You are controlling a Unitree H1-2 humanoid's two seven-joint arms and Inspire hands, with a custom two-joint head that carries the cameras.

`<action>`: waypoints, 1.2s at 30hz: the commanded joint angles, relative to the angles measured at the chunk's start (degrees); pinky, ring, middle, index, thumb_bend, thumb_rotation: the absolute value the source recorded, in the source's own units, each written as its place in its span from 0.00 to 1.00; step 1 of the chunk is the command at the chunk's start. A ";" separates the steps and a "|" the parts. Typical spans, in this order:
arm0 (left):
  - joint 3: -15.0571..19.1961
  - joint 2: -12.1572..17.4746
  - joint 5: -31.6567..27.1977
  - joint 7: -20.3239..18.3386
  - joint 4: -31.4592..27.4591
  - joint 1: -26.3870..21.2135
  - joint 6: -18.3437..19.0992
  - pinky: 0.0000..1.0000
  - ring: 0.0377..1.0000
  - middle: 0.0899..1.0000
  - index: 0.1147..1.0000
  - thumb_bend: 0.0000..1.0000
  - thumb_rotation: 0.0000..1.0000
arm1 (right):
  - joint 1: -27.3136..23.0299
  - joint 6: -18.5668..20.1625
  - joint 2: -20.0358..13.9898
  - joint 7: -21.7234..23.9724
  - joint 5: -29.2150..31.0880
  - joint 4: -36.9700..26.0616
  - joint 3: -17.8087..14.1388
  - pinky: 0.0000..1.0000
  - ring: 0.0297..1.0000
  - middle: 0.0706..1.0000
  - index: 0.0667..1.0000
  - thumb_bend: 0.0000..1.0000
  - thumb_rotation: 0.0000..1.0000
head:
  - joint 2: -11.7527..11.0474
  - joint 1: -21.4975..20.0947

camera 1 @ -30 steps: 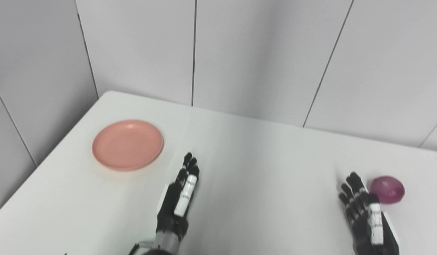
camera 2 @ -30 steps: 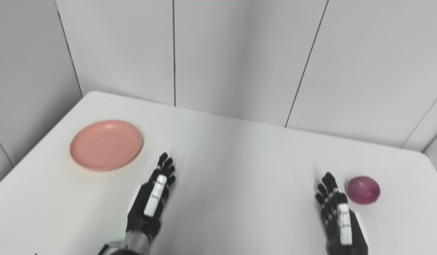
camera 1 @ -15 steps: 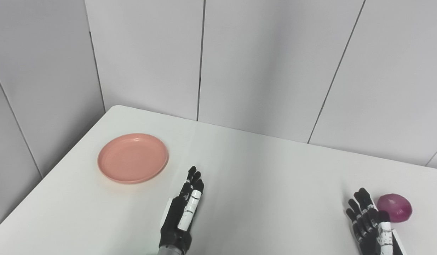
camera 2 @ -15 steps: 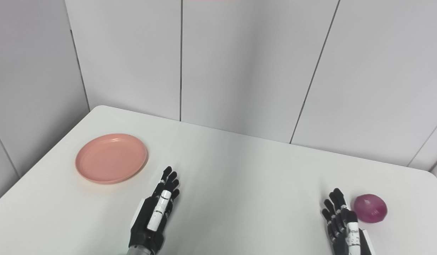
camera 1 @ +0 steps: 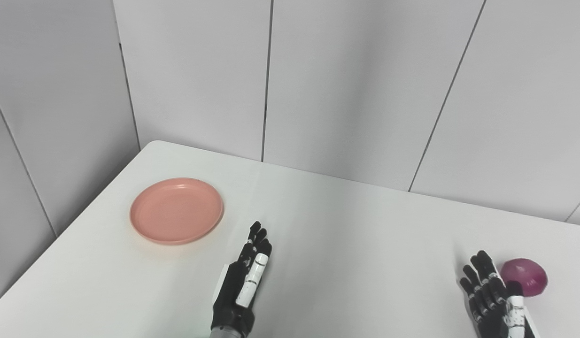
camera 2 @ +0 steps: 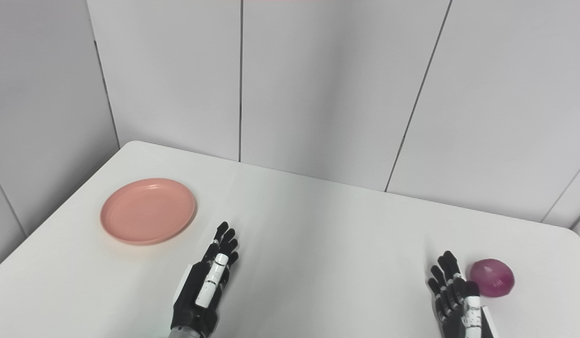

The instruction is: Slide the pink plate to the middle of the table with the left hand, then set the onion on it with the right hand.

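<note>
The pink plate point(camera 1: 176, 211) sits flat on the white table point(camera 1: 346, 244) in the left part of the frame, closer to the table's left edge than to its middle. Nothing rests on it.

The left hand point(camera 1: 243, 286) comes up from the bottom edge near the centre, lower right of the plate and clear of it, with bare tabletop between its fingertips and the plate's rim. Its fingers point(camera 2: 224, 237) are stretched out straight, close alongside one another, pointing toward the upper part of the frame, and it holds nothing. Whether the palm touches the table I cannot tell.

Over in the lower right corner, the right hand point(camera 1: 494, 298) pokes in from the bottom edge, partly cut off by the frame. Its fingers point(camera 2: 447, 267) are extended and slightly fanned, empty as well. The onion point(camera 1: 524, 277), a purple-red one, lies on the table just beside it, to the right of the fingertips. In the right eye view a thin strip of table shows between them, so they look apart.

Grey wall panels point(camera 1: 346, 80) with dark seams stand behind the table.
</note>
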 commanded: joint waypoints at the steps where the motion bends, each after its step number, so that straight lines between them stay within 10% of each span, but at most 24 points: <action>1: 1.28 0.46 -1.88 0.15 1.05 1.66 6.97 1.00 1.00 1.00 1.00 0.61 0.72 | 7.50 0.68 2.35 1.31 2.51 7.74 -0.44 1.00 1.00 1.00 1.00 0.68 1.00 | -0.14 0.08; 20: 3.88 5.17 -5.75 -2.31 -15.72 -8.42 21.69 1.00 1.00 1.00 1.00 0.70 0.82 | 7.70 0.98 3.28 0.57 3.05 7.30 -0.01 1.00 1.00 1.00 1.00 0.65 1.00 | -1.26 -0.33; 36: 8.52 20.17 -14.05 0.09 -18.01 -20.59 24.13 1.00 0.99 0.97 0.97 0.74 0.86 | 7.68 1.54 2.95 0.57 3.02 7.15 -0.01 1.00 1.00 1.00 1.00 0.64 1.00 | -1.17 0.05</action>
